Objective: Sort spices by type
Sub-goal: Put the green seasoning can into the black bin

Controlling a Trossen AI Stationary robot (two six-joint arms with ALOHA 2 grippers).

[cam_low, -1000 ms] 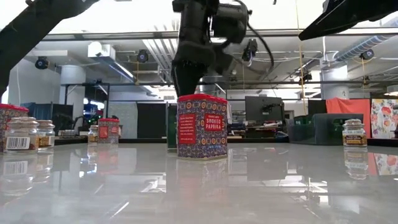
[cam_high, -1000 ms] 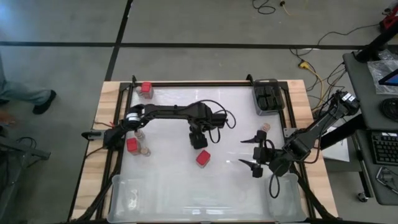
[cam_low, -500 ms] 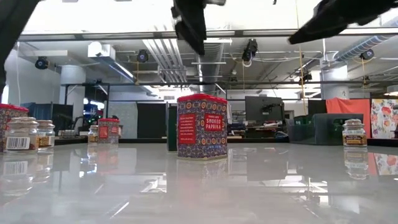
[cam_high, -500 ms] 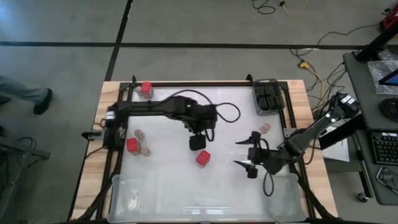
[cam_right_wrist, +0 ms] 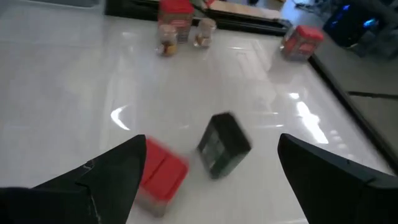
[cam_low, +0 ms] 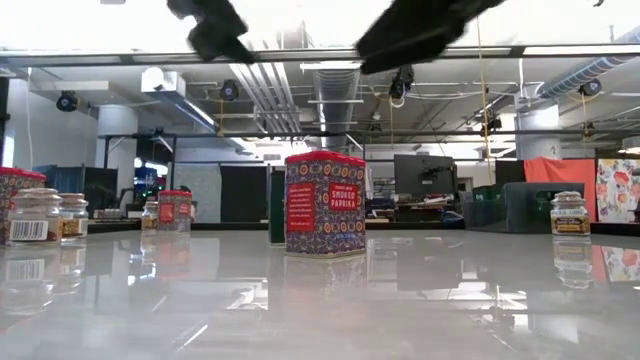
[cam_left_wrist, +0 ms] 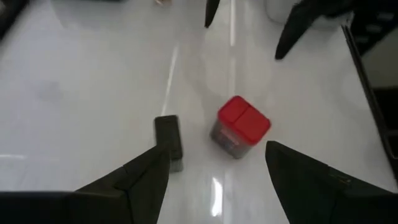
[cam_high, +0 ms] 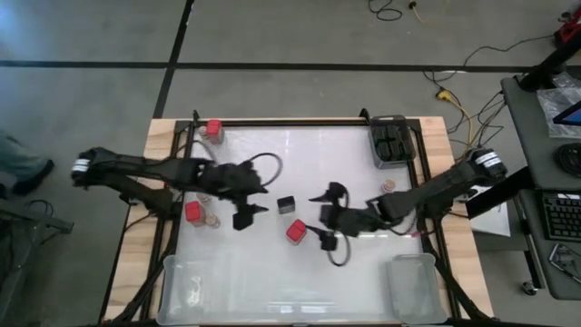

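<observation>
Spices scattered over the white table [cam_high: 300, 163]. Landmark: the black tin [cam_high: 287, 204], standing alone near the table's middle.

- Just beside the black tin, toward the near rim: a red-topped paprika tin [cam_high: 297, 231], apart from it, bare surface all round.
- Well to the left of the black tin: another red-topped tin [cam_high: 192, 212] with a round tan-lidded jar [cam_high: 214, 220] close against it, both near the left rail.
- Far-left corner, well away from the black tin: a third red-topped tin [cam_high: 213, 128], hard by the frame edge.
- Right of the black tin, near the right rail: a lone tan-lidded jar [cam_high: 388, 185].
- Far-right corner: a clear bin [cam_high: 390, 143] with dark contents, too small to identify.

Left gripper [cam_high: 247, 214] raised just left of the black tin, fingers spread wide, holding nothing. Right gripper [cam_high: 325, 216] raised just right of the black tin, fingers likewise spread and empty; both tins visible between them in the right wrist view.

Open glossy surface between the black tin and the far rim. Along the near rim, a clear tray [cam_high: 182, 282] at each corner.
</observation>
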